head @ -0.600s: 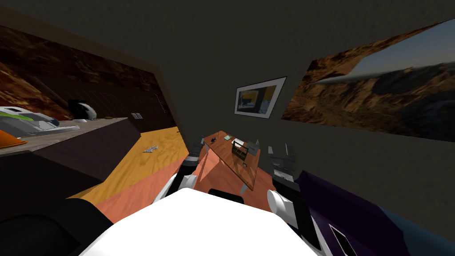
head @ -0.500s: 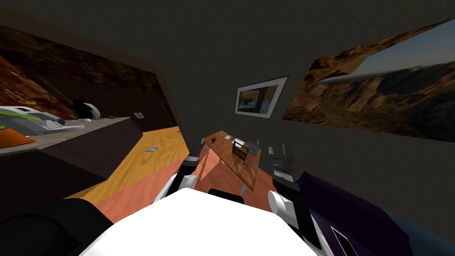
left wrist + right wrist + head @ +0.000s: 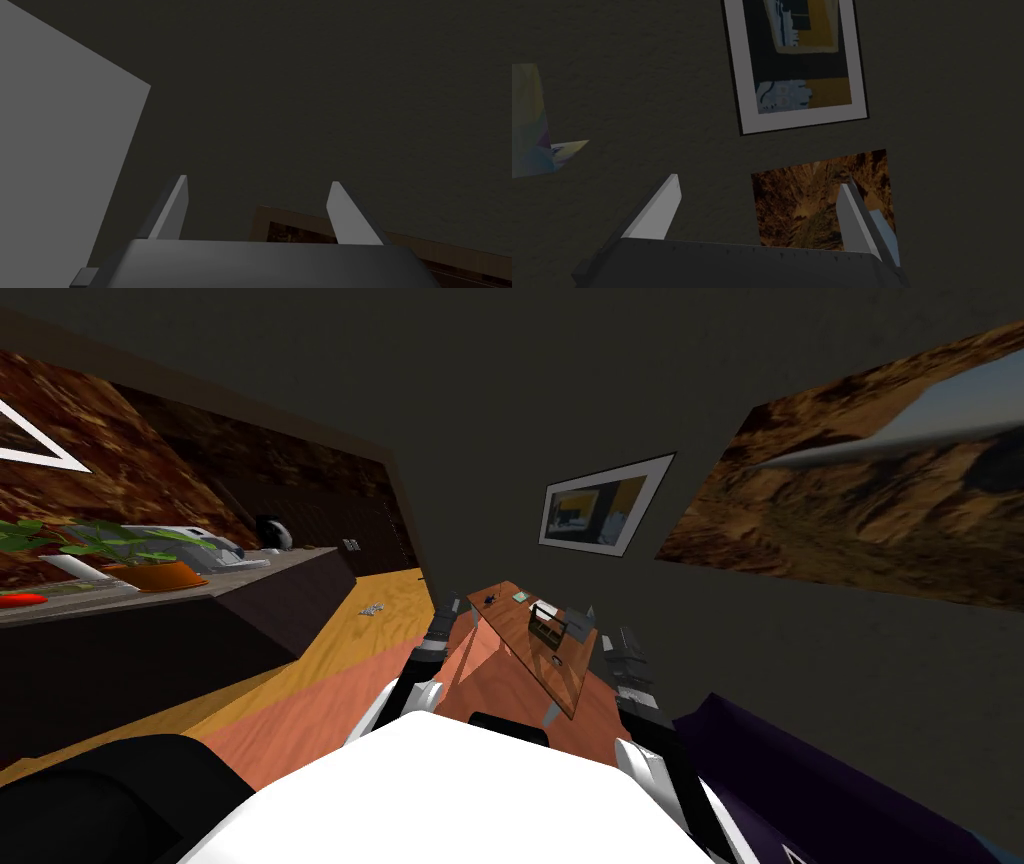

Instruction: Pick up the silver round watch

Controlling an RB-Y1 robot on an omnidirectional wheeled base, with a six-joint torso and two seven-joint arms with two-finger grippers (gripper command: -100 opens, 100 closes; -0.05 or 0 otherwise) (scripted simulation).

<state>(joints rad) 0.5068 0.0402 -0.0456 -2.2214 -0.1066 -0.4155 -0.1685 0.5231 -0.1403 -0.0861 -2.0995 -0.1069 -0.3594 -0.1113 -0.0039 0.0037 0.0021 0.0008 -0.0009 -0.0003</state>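
Silvery thing (image 3: 372, 609) on floor (image 3: 330, 663), left of left hand (image 3: 447, 608)

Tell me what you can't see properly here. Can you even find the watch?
- Watch: in the head view, the things on the brown table are too small to tell which one it is.
- Silvery thing on the floor: too small to name.
- Purple furniture: cut off by the head view's bottom right edge.
- Table close up: left gripper and right gripper, both open, face walls instead.
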